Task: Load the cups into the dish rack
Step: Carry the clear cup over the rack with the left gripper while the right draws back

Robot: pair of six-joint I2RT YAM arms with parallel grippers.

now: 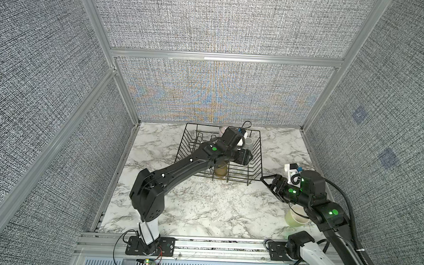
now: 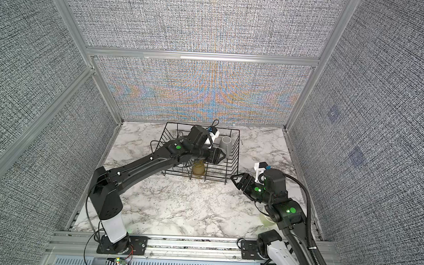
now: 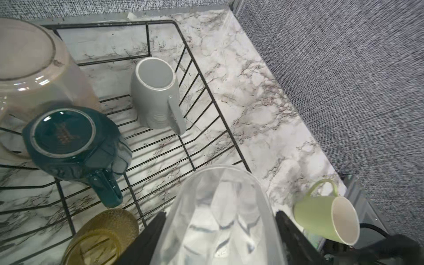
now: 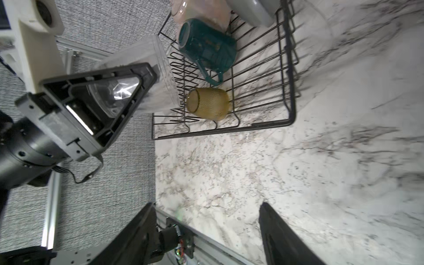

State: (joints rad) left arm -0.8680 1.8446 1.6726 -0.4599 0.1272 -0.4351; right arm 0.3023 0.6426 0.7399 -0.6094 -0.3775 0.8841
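Observation:
The black wire dish rack [image 1: 259, 152] [image 3: 206, 78] stands at the back of the table. Upside down in it are a grey mug [image 3: 156, 94], a pale pink mug [image 3: 29, 68], a dark teal mug [image 3: 75, 142] and an amber tumbler [image 3: 101, 236] [image 1: 220, 171]. My left gripper [image 3: 220, 214] [image 2: 218, 156] hangs over the rack's right half, shut on a clear tumbler [image 3: 220, 183] [image 4: 142, 59]. A yellow-green cup [image 1: 295, 216] [image 3: 321, 215] stands upright at the front right, partly under my right arm. My right gripper [image 1: 268, 181] [image 4: 206, 206] is open and empty by the rack's front right corner.
The marble table [image 1: 202, 206] is walled in by grey fabric panels on three sides. Upright plate dividers [image 1: 198, 140] fill the rack's left part. An aluminium rail [image 1: 201, 243] with both arm bases runs along the front edge.

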